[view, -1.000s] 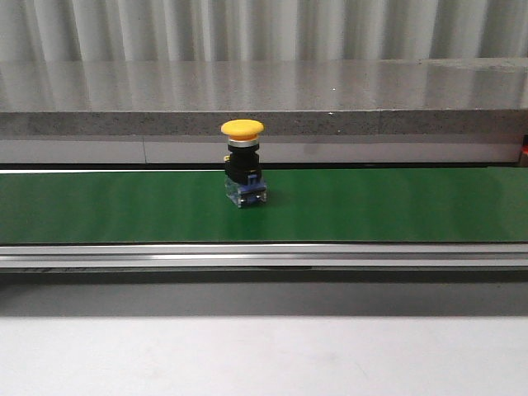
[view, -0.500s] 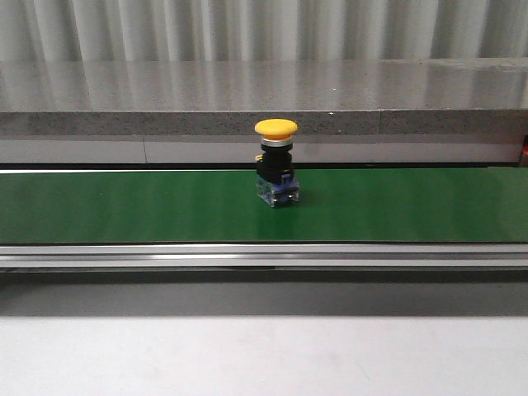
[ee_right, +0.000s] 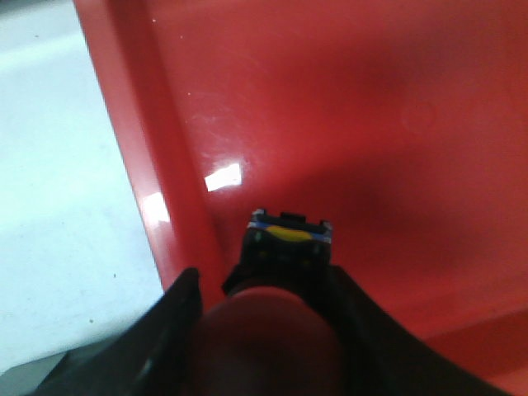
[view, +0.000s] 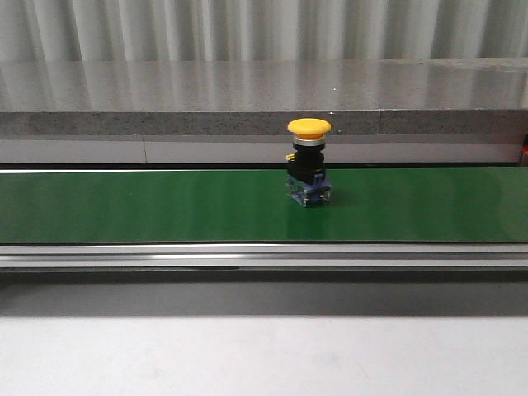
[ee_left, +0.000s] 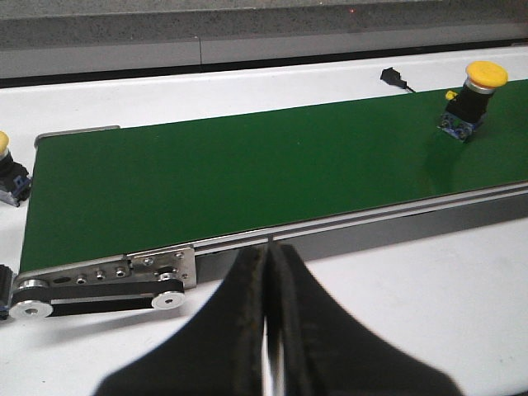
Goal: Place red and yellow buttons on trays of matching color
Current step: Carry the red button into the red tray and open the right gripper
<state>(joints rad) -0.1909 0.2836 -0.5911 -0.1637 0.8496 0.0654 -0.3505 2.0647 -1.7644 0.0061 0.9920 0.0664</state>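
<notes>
A yellow button (view: 309, 162) with a black body stands upright on the green conveyor belt (view: 124, 206). It also shows in the left wrist view (ee_left: 472, 101), far along the belt. My left gripper (ee_left: 268, 268) is shut and empty, over the white table in front of the belt's near end. My right gripper (ee_right: 266, 285) is shut on a red button (ee_right: 268, 330), its black body (ee_right: 289, 247) pointing down over the red tray (ee_right: 371, 124), close to the tray's rim (ee_right: 124, 124). Neither gripper shows in the front view. No yellow tray is in view.
A second yellow button (ee_left: 7, 169) sits on the white table off the belt's end roller (ee_left: 99, 289). A small black sensor (ee_left: 396, 78) lies behind the belt. A grey stone ledge (view: 264, 99) runs behind the conveyor.
The yellow button has travelled to the right along the belt, staying upright.
</notes>
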